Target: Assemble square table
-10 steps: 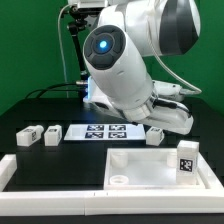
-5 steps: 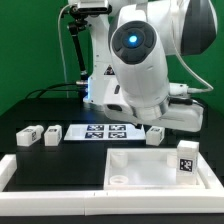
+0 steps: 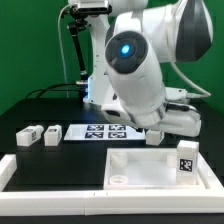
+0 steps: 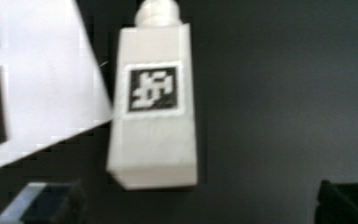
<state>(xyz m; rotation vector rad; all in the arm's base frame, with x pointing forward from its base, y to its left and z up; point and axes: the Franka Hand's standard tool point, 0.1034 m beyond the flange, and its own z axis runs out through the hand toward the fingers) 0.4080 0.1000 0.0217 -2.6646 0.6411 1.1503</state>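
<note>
- The pincer (image 4: 190, 204) is held with jaws apart above one leg (image 4: 155, 105), which lies just beside the marker board (image 4: 34, 90).
- The square top (image 3: 150, 168) is set nearer the front, with a second leg (image 3: 186, 161) stood inside it.
- The board is partly hidden by the arm (image 3: 140, 70).
- A black-and-white tag (image 4: 151, 88) is borne by the first leg.

A small white stubby leg (image 4: 155, 105) lies on the black desk (image 4: 282, 90), narrower than the gap between the spread fingers (image 4: 350, 196). One long side has bare desk, so a finger could pass. On the other side, the flat white marker board (image 4: 43, 80) lies right against or just beside it. In the exterior view, the white tray-like plastic square top (image 3: 140, 170) and an upright tagged leg (image 3: 186, 160) crowd the near side.
</note>
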